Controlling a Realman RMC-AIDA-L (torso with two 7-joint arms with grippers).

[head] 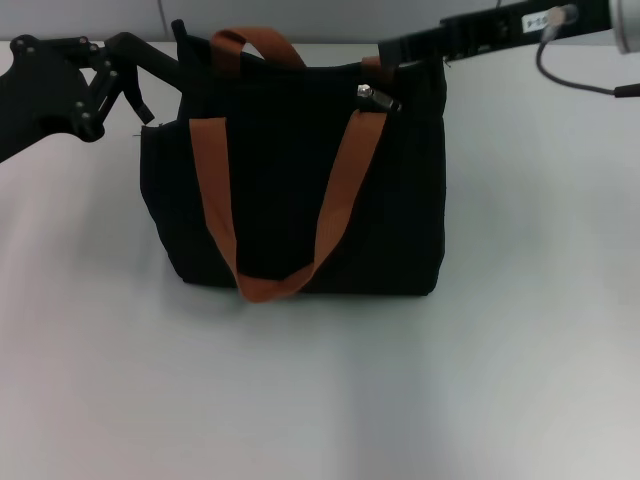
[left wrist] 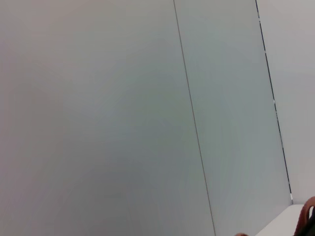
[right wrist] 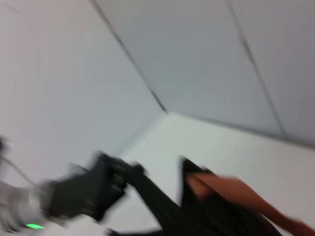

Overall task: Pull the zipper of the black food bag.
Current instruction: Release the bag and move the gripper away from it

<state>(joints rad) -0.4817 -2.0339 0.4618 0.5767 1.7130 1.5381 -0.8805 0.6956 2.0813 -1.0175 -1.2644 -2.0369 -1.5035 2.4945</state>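
The black food bag (head: 290, 190) stands upright in the middle of the table, with two orange-brown straps (head: 212, 190). The silver zipper (head: 374, 97) lies on the top edge near the bag's right end. My left gripper (head: 165, 94) is closed on the bag's upper left corner. My right gripper (head: 397, 50) comes in from the upper right and ends at the bag's top right corner, just behind the zipper. The right wrist view shows the bag (right wrist: 211, 216) and, farther off, the left gripper (right wrist: 98, 189).
The white table (head: 320, 400) runs wide in front of the bag and to both sides. A grey panelled wall (left wrist: 147, 118) stands behind it. A cable (head: 570, 75) hangs from the right arm above the table's far right.
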